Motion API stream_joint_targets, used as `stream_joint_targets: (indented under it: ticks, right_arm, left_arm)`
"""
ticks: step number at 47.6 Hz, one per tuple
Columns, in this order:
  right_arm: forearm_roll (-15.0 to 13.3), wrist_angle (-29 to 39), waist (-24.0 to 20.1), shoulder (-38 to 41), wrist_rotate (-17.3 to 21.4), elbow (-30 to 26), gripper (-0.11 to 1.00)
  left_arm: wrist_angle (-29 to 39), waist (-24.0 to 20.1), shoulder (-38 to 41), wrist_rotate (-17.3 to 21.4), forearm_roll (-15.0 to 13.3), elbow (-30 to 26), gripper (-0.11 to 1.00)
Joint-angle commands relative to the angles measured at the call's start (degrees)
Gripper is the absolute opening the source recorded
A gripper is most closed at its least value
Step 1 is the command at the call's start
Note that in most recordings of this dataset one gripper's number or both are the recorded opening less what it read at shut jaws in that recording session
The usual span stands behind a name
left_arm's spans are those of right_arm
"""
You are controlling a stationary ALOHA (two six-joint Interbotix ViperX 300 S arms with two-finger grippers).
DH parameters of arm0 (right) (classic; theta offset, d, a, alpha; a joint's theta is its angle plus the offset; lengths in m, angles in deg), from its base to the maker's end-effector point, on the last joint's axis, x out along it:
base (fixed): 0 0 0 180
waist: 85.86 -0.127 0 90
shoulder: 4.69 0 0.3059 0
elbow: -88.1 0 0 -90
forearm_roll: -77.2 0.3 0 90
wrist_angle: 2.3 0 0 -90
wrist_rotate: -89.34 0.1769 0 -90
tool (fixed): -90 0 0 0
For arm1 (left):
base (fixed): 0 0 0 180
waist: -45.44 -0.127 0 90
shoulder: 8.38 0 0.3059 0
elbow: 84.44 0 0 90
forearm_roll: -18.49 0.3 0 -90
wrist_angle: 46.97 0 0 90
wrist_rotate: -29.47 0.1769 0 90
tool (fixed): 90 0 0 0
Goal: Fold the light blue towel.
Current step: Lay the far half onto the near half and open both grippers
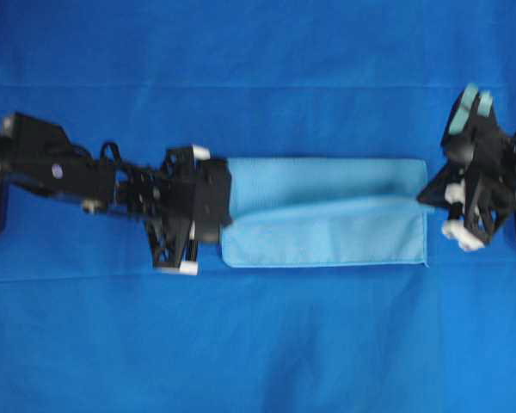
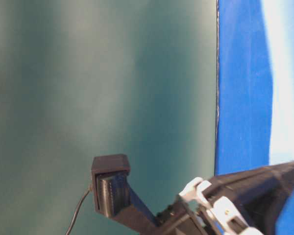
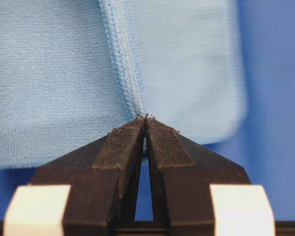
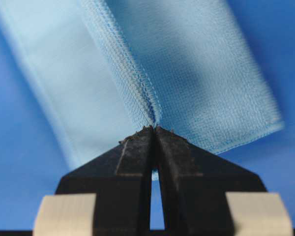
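Note:
The light blue towel (image 1: 327, 215) lies as a long band across the middle, its back half being folded over with the hem raised between both ends. My left gripper (image 1: 226, 202) is at the towel's left end. In the left wrist view that gripper (image 3: 145, 120) is shut on the stitched hem of the towel (image 3: 54, 83). At the right end sits my right gripper (image 1: 426, 196). The right wrist view shows this gripper (image 4: 154, 130) pinching the hem of the towel (image 4: 201, 73), which hangs to either side of the tips.
A large royal-blue cloth (image 1: 258, 344) covers the whole table under the towel. The table-level view shows a dull green wall (image 2: 103, 83), a strip of blue cloth (image 2: 240, 98) and part of a black arm (image 2: 111, 188) at the bottom.

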Motion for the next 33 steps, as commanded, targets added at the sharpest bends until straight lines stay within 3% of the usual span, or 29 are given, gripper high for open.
stream_joint_targets:
  ticks: [1,10,33]
  right_arm:
    - [0.09,-0.44,-3.08,0.62,1.49,-0.44,0.02]
    - [0.09,-1.67,-6.86,3.34,4.13,-0.18,0.02]
    - [0.09,-9.05,-7.65,7.65,4.48,0.79,0.02]
  left_arm:
    - [-0.35,1.85,-0.26,-1.23,-0.18,-1.67,0.01]
    - [-1.23,3.25,0.44,-3.43,-0.18,-1.32,0.01]
    - [-6.33,3.16,1.41,-3.87,-0.18,-0.09,0.02]
